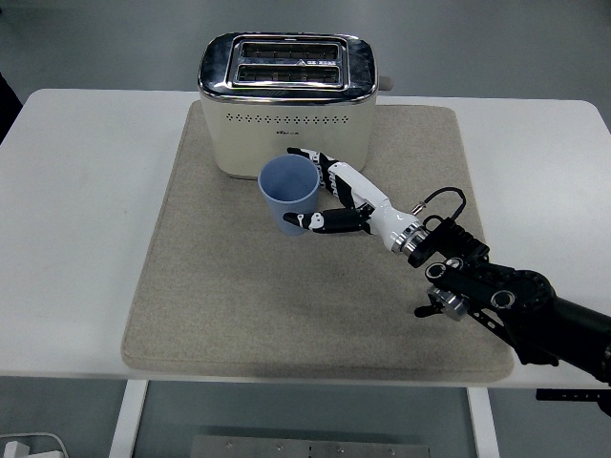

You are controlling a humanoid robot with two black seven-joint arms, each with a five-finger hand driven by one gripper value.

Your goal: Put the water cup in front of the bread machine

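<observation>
We see the small pale-blue plastic water cup [289, 196] standing upright on the beige felt mat [229, 286] that covers the white worktop [76, 191], just in front of the cream-and-chrome two-slot bread machine [284, 103] — the spot the task names. The right hand [336, 198], white with black joints, reaches in from the right on its black arm; its fingers [304, 153] are spread around the cup's far side and its thumb lies low against the near wall, though we cannot tell whether they press or merely touch. We judge the cup light, thin-walled and fairly smooth — easy to tip or squeeze out of round. The mid-wall, thumb opposite fingers, looks the safest hold; the rim would flex. The left hand is out of view.
</observation>
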